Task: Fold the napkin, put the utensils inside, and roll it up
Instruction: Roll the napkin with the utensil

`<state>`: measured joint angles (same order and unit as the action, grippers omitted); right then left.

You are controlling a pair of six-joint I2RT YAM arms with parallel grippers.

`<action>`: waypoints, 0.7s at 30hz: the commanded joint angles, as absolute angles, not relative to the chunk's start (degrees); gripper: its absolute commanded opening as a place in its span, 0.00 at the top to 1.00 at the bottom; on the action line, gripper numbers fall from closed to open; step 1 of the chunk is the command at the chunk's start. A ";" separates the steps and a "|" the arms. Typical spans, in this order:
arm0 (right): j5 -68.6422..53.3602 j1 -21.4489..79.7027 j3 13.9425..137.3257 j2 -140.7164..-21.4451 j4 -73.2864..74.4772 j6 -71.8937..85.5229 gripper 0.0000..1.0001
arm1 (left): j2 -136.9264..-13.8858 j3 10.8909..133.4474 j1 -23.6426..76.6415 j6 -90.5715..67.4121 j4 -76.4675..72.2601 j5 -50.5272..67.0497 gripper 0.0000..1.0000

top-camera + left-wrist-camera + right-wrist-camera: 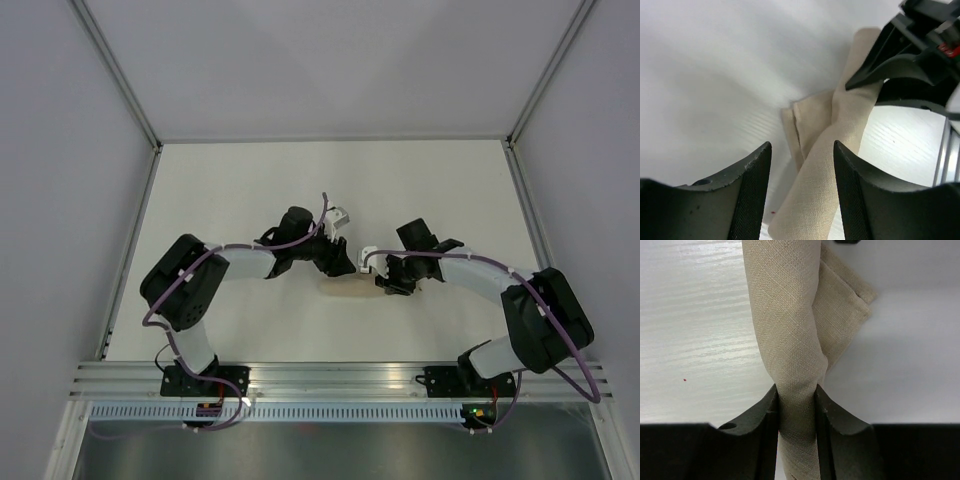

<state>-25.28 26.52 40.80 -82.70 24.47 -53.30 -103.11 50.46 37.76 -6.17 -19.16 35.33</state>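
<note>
Beige napkin (790,340) lies rolled in a tight tube mid-desk (250,190), between both arms. The right pincer (796,392) is clamped on one end. The left pincer (802,145) is parted, straddling the other end; cloth contact unclear. The right pincer masks part of the roll from above.

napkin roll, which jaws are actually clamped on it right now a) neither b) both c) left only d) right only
d, in the right wrist view the right jaws press in on both sides of the rolled napkin, while in the left wrist view the left jaws stand apart with bare table showing between one of them and the cloth
</note>
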 commanded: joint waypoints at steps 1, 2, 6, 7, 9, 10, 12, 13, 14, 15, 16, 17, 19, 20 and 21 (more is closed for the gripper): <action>-27.06 26.19 44.03 -87.71 30.75 -52.91 0.79 | -97.30 45.36 36.74 -12.12 -34.52 27.78 0.43; -27.42 26.02 45.86 -88.67 31.63 -53.08 0.79 | -96.51 44.31 36.74 -12.91 -37.41 25.08 0.43; -29.26 25.32 51.05 -95.43 38.21 -54.66 0.80 | -90.29 36.94 36.83 -15.38 -46.30 19.26 0.42; -30.31 24.96 52.11 -96.58 39.28 -55.02 0.80 | -89.22 35.70 37.09 -15.47 -47.62 17.94 0.41; -31.11 24.26 55.45 -99.91 42.95 -55.89 0.80 | -86.06 32.71 37.70 -14.07 -49.65 13.37 0.40; -31.55 23.65 56.42 -101.06 44.02 -56.77 0.80 | -85.09 32.00 38.84 -12.93 -49.83 11.79 0.39; -32.34 23.03 59.75 -104.65 47.26 -57.39 0.80 | -83.50 30.68 40.16 -9.42 -49.48 7.39 0.37; -32.60 22.33 60.90 -105.81 48.42 -58.26 0.80 | -82.19 30.41 41.65 -8.36 -49.22 6.43 0.36; -33.22 21.98 63.08 -106.86 50.52 -58.62 0.80 | -81.92 30.41 42.62 -5.57 -48.78 4.07 0.36; -33.40 21.28 64.15 -108.96 51.41 -59.06 0.79 | -81.48 30.76 44.63 -3.97 -47.30 3.00 0.35; -33.66 21.01 65.12 -109.85 52.20 -59.32 0.80 | -81.47 31.02 45.69 -2.30 -46.59 1.16 0.35; -33.84 20.74 67.13 -110.82 53.08 -59.50 0.79 | -81.56 31.20 46.66 -0.20 -46.06 0.19 0.35; -34.63 19.95 68.90 -113.37 55.36 -59.85 0.79 | -81.83 31.64 49.11 3.77 -44.91 -1.65 0.34; -34.80 19.69 70.39 -114.68 56.42 -60.11 0.79 | -82.17 31.73 49.74 5.61 -44.56 -2.54 0.34; -35.15 19.34 71.01 -115.31 56.77 -60.12 0.79 | -82.18 31.73 50.53 6.58 -44.47 -3.16 0.33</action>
<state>-37.10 20.16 69.89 -110.15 53.54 -56.84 -82.56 30.87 48.47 -2.24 -43.51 2.66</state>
